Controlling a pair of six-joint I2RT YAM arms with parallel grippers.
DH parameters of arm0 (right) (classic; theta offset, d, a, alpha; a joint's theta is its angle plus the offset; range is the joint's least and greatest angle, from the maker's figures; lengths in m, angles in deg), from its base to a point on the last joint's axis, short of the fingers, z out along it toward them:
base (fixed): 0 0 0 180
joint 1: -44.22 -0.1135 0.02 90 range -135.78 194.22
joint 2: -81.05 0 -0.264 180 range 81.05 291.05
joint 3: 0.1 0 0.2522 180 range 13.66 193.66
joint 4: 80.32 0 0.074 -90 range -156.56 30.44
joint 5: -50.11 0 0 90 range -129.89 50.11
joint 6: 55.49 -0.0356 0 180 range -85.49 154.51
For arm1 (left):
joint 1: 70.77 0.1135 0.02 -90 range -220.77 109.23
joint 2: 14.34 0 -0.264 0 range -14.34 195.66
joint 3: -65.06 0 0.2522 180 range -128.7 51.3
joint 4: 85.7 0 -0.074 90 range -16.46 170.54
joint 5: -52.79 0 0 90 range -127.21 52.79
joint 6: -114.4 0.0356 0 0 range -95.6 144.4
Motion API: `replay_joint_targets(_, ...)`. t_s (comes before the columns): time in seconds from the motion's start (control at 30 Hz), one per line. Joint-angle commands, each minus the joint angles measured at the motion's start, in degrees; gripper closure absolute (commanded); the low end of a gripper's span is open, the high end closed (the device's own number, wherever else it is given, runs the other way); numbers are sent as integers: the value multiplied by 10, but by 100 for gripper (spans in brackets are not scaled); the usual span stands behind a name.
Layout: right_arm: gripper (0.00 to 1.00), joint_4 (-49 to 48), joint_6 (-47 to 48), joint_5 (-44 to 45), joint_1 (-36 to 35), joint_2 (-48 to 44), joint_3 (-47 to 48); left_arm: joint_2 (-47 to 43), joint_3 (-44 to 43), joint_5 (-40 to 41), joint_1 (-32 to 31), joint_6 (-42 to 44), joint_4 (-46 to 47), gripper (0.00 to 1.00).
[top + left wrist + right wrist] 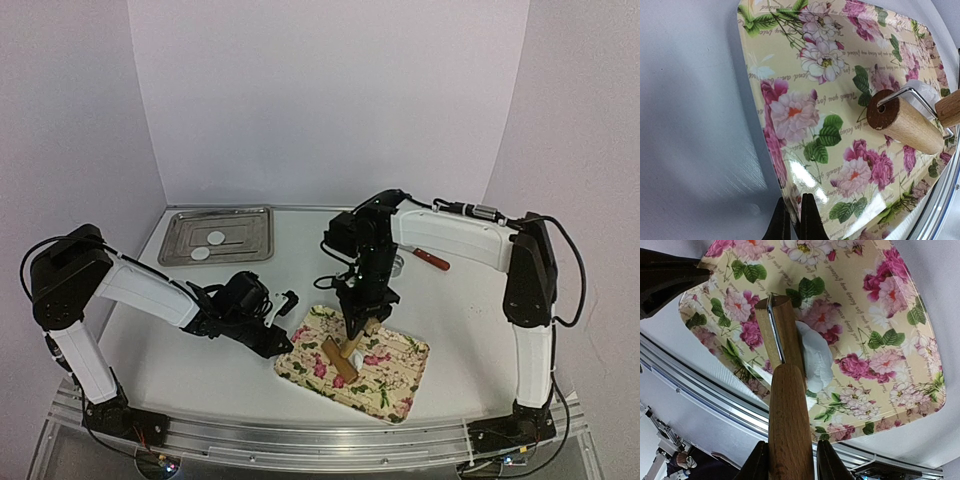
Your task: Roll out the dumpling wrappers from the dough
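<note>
A floral tray [396,388] lies on the table at the front centre. On it is a lump of white dough [358,357] under a wooden roller [338,360]. My right gripper [357,325] is shut on the roller's wooden handle [790,425], and the roller barrel [781,335] rests against the dough [816,362]. My left gripper [287,336] is shut on the tray's left rim [771,150], with one finger on each side of it. Two dumpling wrappers [215,238] lie in the metal tray [255,246] at the back left.
A red-handled tool [432,260] and a small metal ring [398,265] lie behind the right arm. The aluminium rail [320,440] runs along the table's front edge, close to the floral tray.
</note>
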Motion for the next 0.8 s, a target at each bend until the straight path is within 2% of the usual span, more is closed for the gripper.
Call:
replay_joint_targets(0.0, 100, -35, -9, 130, -9, 119, -65, 18, -5, -10, -15, 30, -32, 100)
replay_joint_targets(0.43, 100, -39, -25, 113, -20, 84, -64, 14, -5, -3, -15, 30, -32, 100)
replay_joint_targets(0.6, 100, -57, -34, 41, -58, 33, -35, 14, -4, 0, -15, 30, -32, 100)
replay_joint_targets(0.77, 100, -55, -61, 45, -88, -34, -4, 12, -2, 8, -15, 31, -32, 100)
